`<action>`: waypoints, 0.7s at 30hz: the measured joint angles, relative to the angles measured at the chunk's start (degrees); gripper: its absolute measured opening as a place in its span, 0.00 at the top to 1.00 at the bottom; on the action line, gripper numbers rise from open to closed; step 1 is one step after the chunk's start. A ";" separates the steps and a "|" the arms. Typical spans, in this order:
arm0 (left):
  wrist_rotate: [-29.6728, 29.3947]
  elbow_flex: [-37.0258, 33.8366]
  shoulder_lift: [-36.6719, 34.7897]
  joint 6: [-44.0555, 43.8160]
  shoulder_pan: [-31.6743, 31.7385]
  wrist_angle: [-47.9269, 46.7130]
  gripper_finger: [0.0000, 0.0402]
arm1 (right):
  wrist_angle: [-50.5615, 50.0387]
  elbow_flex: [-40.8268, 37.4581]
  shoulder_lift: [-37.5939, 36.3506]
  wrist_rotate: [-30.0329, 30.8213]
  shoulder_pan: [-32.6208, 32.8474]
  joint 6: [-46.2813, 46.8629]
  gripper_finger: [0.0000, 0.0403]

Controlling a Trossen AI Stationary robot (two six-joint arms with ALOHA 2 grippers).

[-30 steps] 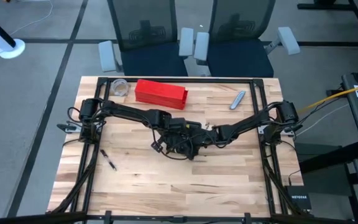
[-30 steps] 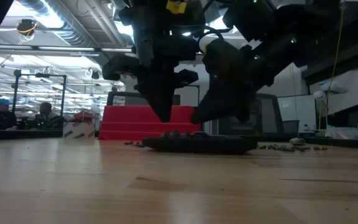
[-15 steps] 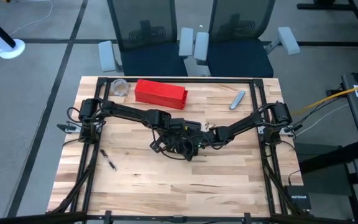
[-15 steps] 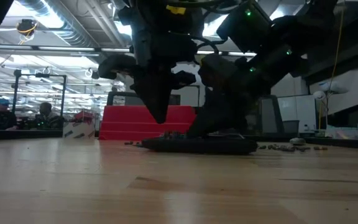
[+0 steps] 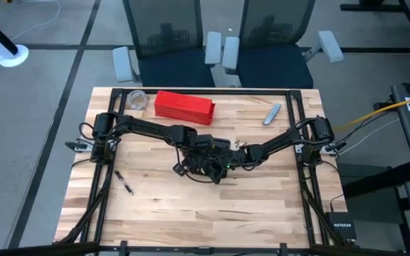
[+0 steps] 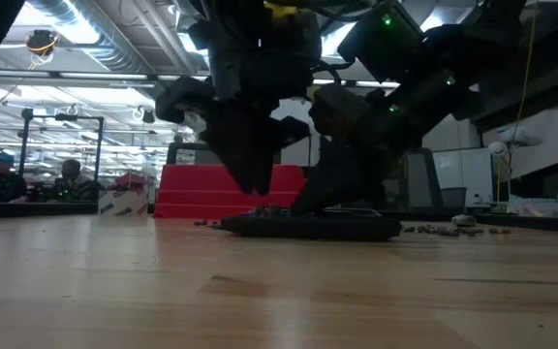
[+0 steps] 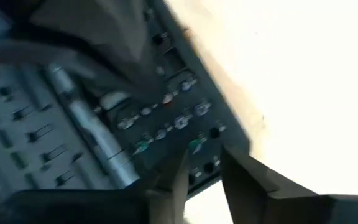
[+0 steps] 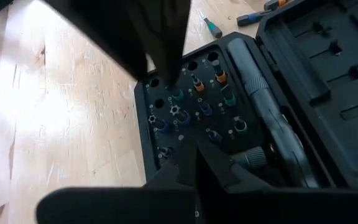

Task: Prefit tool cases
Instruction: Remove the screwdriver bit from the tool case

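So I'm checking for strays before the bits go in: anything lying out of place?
Yes. A few loose bits lie on the table just outside the open black case instead of in its sockets, and more small pieces are scattered beside it.

Grey floor (image 5: pixel 41 142) crossed by dark seams, two dark office chairs (image 5: pixel 166 39) drawn up at the far edge of the wooden table (image 5: pixel 191 220), white stand base (image 5: pixel 9 55) at the floor's far left, ceiling lights (image 6: pixel 42 41) and ductwork seen beyond, two people (image 6: pixel 66 179) seated far off
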 joint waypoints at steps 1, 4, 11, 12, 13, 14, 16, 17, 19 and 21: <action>0.07 0.00 0.18 0.08 -0.22 0.32 0.76 | 0.02 -0.01 0.01 0.01 0.01 0.00 1.00; -0.22 0.01 0.49 1.12 -0.55 0.53 0.70 | 0.02 -0.03 0.03 0.00 0.02 -0.01 1.00; -1.64 0.04 1.91 1.40 -0.51 1.25 0.67 | 0.06 -0.07 0.06 -0.04 0.02 0.00 1.00; -1.66 0.04 2.14 1.40 -0.51 1.62 0.67 | 0.07 -0.09 0.06 -0.02 0.01 0.00 1.00; -1.79 0.07 2.29 1.38 -0.51 1.72 0.68 | 0.07 -0.09 0.06 -0.02 0.01 0.00 1.00; -1.82 0.07 2.69 1.40 -0.51 1.55 0.68 | 0.07 -0.09 0.06 -0.02 0.02 0.00 1.00; -1.78 0.07 3.25 1.49 -0.51 1.51 0.70 | 0.07 -0.09 0.06 -0.02 0.00 -0.02 1.00; -1.78 0.07 3.31 1.53 -0.52 1.17 0.72 | 0.07 -0.09 0.07 -0.02 0.01 0.00 1.00; -2.35 0.11 3.55 2.31 -0.74 1.20 0.76 | 0.09 -0.09 0.08 0.00 0.02 -0.02 1.00; -4.02 0.11 3.60 3.27 -1.13 1.19 0.83 | 0.09 -0.11 0.08 0.02 0.00 -0.07 1.00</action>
